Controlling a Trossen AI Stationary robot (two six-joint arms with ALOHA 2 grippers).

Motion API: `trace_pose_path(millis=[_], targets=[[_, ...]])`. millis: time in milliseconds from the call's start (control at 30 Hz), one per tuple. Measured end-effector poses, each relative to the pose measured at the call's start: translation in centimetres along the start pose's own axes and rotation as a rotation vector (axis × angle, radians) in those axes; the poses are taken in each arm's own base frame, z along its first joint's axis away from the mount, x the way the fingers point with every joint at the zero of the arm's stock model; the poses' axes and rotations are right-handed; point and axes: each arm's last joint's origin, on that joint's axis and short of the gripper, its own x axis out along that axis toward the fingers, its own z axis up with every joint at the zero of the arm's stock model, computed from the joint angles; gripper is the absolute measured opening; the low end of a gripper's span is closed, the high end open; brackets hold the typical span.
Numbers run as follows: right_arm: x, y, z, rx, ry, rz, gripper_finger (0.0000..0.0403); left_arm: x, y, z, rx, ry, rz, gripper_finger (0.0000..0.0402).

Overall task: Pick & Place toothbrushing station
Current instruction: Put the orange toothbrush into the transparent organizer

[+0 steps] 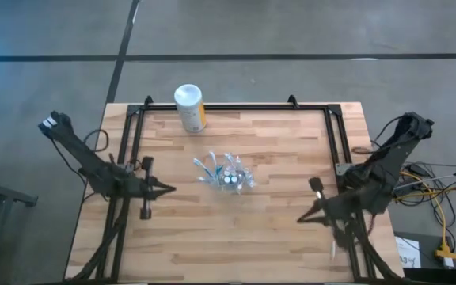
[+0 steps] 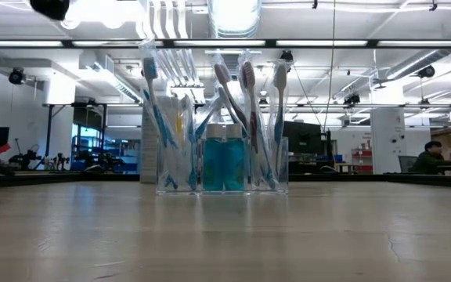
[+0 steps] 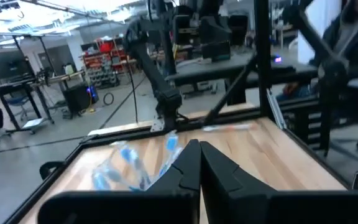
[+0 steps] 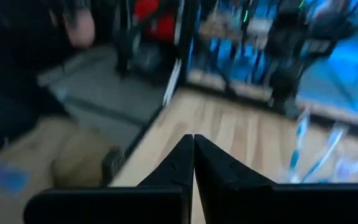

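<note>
Cup w/ toothbrushes + tube at frame centre, upright. My left gripper mid-left, right gripper lower right; both pinched closed, empty, well apart from cup. Judge: station appears loaded. Next: stay clear, check stray items.

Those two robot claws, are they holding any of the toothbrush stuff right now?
No. The left gripper and right gripper are both shut on nothing, apart from the toothbrushes in the clear cup.

2 dark jointed arms, black tapered fingers.
</note>
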Motion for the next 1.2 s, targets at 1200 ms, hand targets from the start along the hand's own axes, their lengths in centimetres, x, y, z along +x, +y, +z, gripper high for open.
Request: trace_pose_path(millis=[1200], targets=[[-0.8, -5.7, -14.1, 0.023, -0.242, -0.051, 0.0008, -3.2, 2.7, -9.3, -0.281, 0.047, -0.047, 0.0004]])
